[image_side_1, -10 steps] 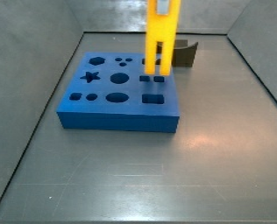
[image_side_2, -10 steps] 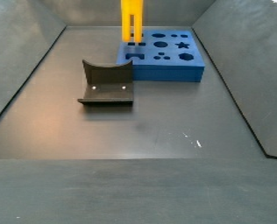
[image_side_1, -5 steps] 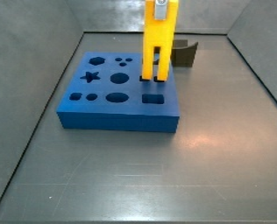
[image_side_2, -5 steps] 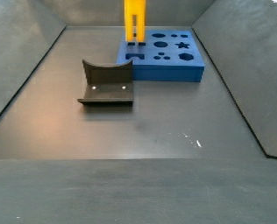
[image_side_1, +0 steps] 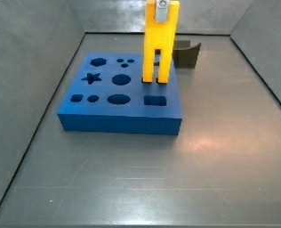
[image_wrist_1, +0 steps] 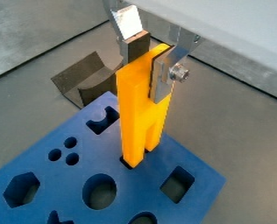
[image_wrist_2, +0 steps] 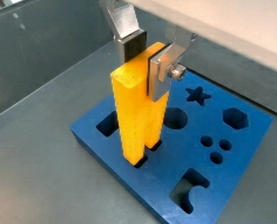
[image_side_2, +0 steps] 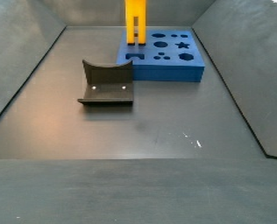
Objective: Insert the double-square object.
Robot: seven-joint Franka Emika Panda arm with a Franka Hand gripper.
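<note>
The double-square object [image_side_1: 158,44] is a tall yellow-orange block forked into two square legs. It hangs upright over the blue holed block [image_side_1: 119,111], with its leg tips just above the two square holes at the middle of the block's right side. It shows in both wrist views [image_wrist_1: 141,105] [image_wrist_2: 138,109] and in a side view [image_side_2: 134,22]. My gripper [image_wrist_1: 149,68] is shut on its upper end, a silver finger on either side [image_wrist_2: 147,63]. Only the gripper's tip shows in a side view [image_side_1: 164,4].
The blue block [image_wrist_2: 258,140] [image_side_2: 182,66] [image_wrist_1: 36,157] has several other holes: round, star, hexagon and square. The fixture [image_side_2: 106,83], dark grey with a curved upper edge, stands on the floor beside the block [image_wrist_1: 88,79] [image_side_1: 188,55]. Grey metal walls ring the floor.
The gripper has lowered the double-square object. A second ago its legs hung just above the blue block; now they are right over the two square holes.
</note>
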